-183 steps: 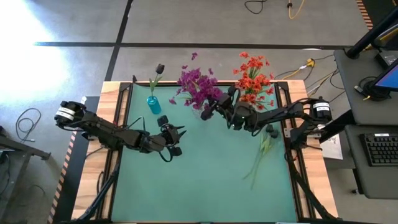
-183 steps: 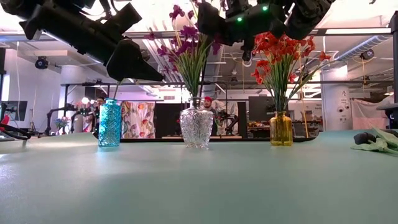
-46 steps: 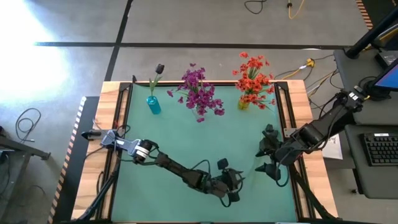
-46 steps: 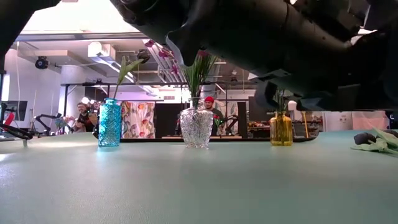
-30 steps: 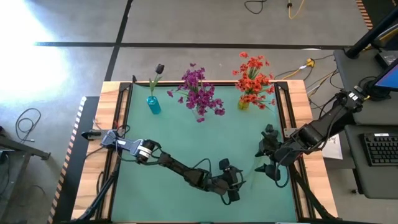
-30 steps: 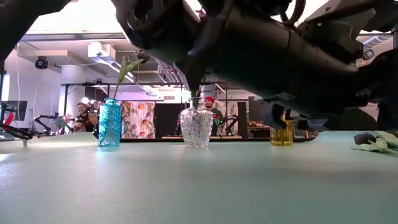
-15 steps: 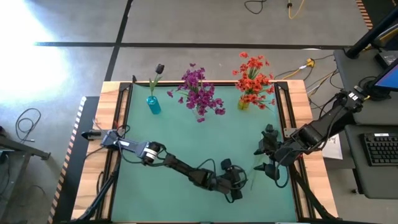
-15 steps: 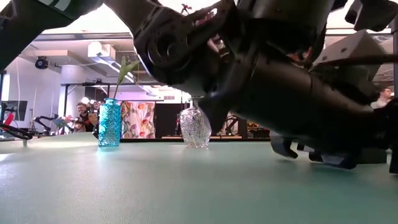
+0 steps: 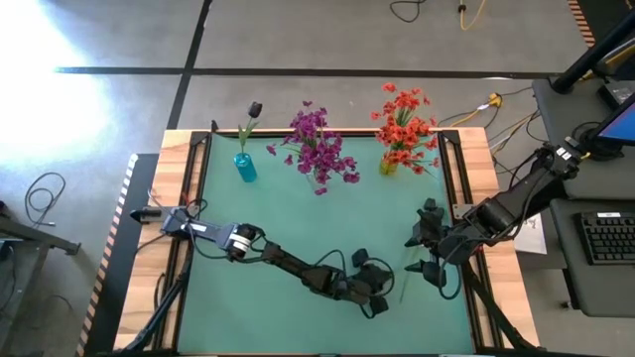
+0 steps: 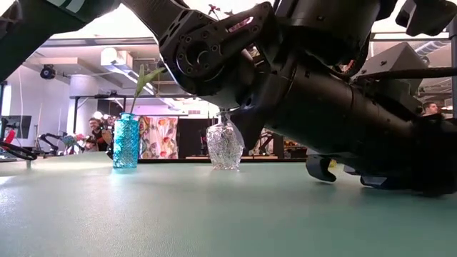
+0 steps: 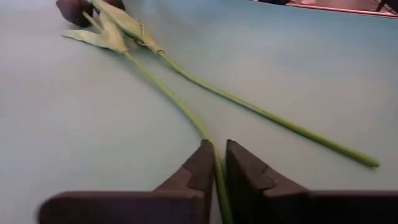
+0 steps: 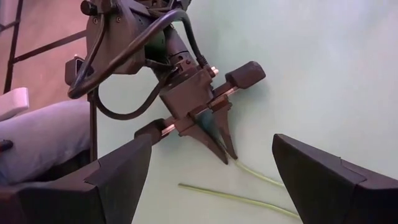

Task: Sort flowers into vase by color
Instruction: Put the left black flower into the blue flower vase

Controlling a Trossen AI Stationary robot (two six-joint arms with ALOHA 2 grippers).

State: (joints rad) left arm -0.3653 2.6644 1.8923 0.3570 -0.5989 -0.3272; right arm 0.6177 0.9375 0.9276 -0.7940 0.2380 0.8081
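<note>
Two dark tulip-like flowers [image 11: 74, 9] lie side by side on the green table, stems flat on it. My left gripper [image 11: 219, 149] is down at the table's near middle-right [image 9: 387, 288], shut on one stem. The other stem [image 11: 280, 118] lies free beside it. My right gripper [image 9: 422, 253] hovers open just to the right, nothing between its fingers. At the far edge stand a blue vase [image 9: 245, 166] with one dark flower, a clear vase [image 9: 317, 177] with purple flowers and a yellow vase [image 9: 389, 166] with orange-red flowers. My left gripper pinches one dark flower's green stem [image 11: 210, 138] between its two fingers, close to the stem's bare lower end. The fingers [image 12: 221, 146] slant down at the table and lie nearly along the stem. The stem and bud rest flat on the table.
The left arm stretches low across the table's near half [image 9: 288, 266]. The three vases stand in a row along the far edge. Black rails [image 9: 451, 188] border the green mat. People show in the room behind the table in the low view.
My left gripper has sunk to the table and edged toward the right edge, then shut on the stem of one lying flower. The flowers lie as before. My right gripper has moved and opened.
</note>
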